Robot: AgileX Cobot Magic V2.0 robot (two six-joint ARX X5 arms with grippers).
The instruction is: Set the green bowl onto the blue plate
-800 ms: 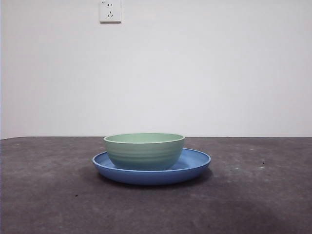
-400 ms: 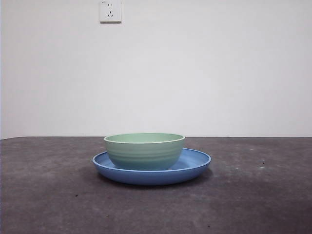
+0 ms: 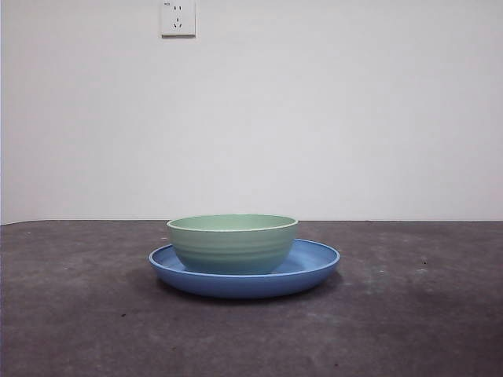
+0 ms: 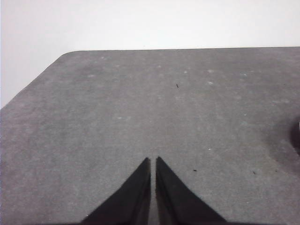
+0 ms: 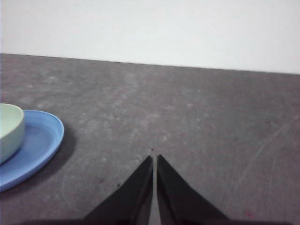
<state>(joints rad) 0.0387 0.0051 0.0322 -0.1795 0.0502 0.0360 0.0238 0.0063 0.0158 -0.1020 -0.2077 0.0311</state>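
The green bowl (image 3: 233, 243) stands upright on the blue plate (image 3: 314, 267) in the middle of the table, a little left of the plate's centre. In the right wrist view the green bowl (image 5: 9, 131) and the blue plate (image 5: 40, 143) show at the picture's edge, well apart from my right gripper (image 5: 153, 159), which is shut and holds nothing. Over bare table, my left gripper (image 4: 153, 161) is shut and empty; neither bowl nor plate shows in its view. Neither arm appears in the front view.
The dark grey table (image 3: 409, 314) runs back to a white wall with a socket (image 3: 178, 17) high up. The left wrist view shows the table's rounded far corner (image 4: 70, 54).
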